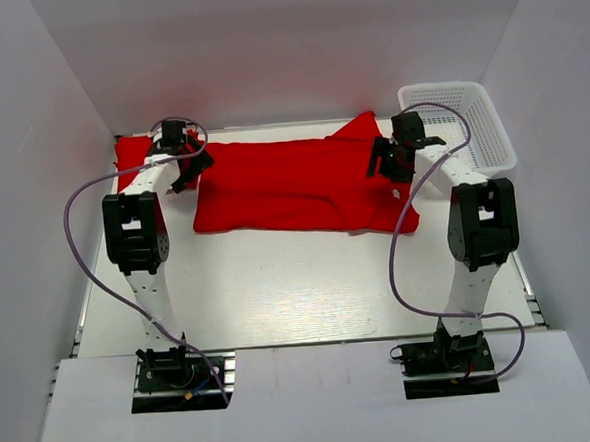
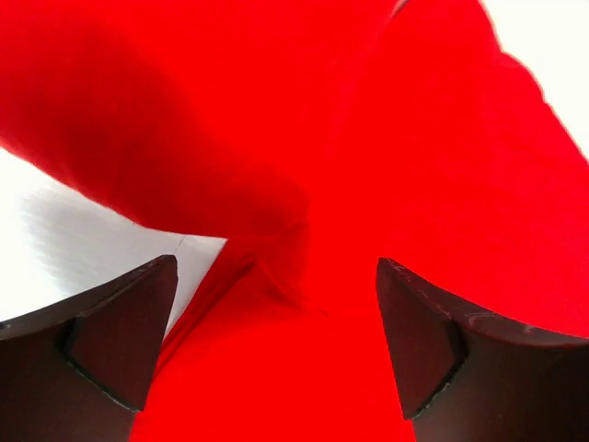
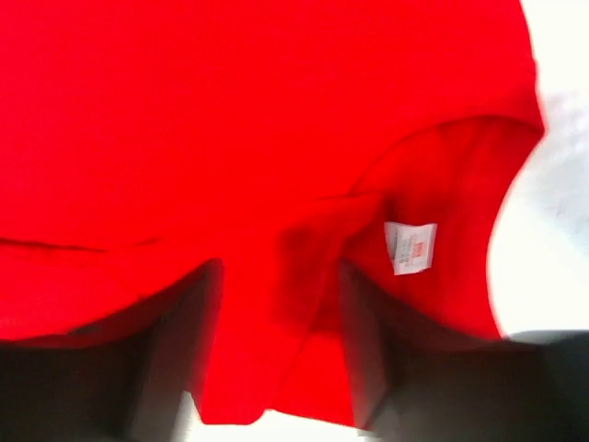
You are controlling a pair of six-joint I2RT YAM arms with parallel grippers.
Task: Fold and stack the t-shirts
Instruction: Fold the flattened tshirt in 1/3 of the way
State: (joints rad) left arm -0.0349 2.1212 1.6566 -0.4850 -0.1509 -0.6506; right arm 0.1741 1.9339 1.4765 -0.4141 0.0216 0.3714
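Observation:
A red t-shirt [image 1: 293, 186] lies spread out across the far middle of the table. More red cloth [image 1: 131, 161] shows at the far left, behind the left arm. My left gripper [image 1: 184, 176] hovers over the shirt's left end. In the left wrist view it [image 2: 276, 345] is open wide, with bunched red cloth [image 2: 304, 138] under and between the fingers [image 2: 419, 341]. My right gripper [image 1: 387, 165] is over the shirt's right end. In the right wrist view it [image 3: 276, 341] is open, astride a fold of red cloth [image 3: 276, 138] next to the collar and the white neck tag [image 3: 409, 247].
A white mesh basket [image 1: 490, 134] stands at the far right corner, just beyond the right arm. White walls close in the table on the left, back and right. Purple cables loop beside both arms.

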